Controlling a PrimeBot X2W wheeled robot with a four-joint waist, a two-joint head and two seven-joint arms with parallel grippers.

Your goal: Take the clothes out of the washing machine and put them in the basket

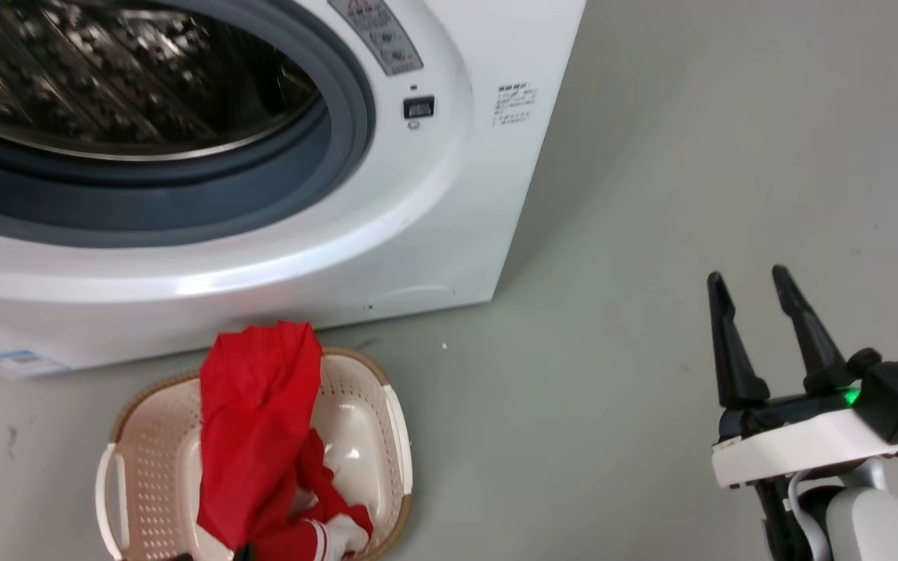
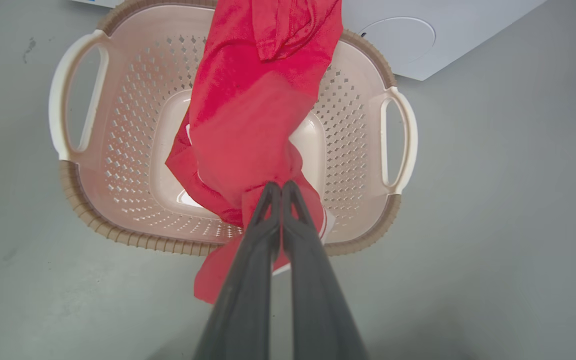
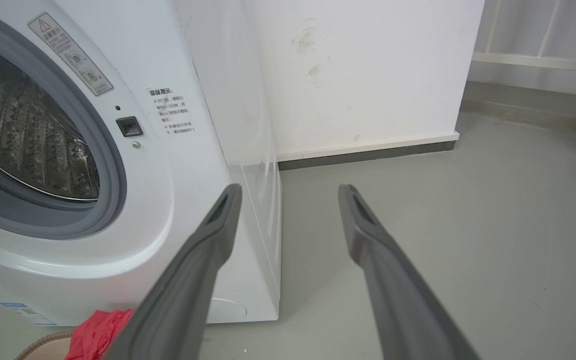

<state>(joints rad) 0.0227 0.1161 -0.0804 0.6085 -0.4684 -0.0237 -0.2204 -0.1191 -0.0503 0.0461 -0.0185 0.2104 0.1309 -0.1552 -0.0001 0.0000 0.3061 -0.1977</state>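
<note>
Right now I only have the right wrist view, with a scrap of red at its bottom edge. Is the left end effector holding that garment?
Observer: Yes. In the left wrist view the left end effector is shut on the red garment, fingertips pinched together on the cloth.
Operator: Is it over the basket?
Observer: It lies across the basket, with its far end over the rim on the washing machine side.
Operator: Anything else in there?
Observer: The head view shows a white striped cuff low in the basket. I cannot tell whether it belongs to a separate garment.
</note>
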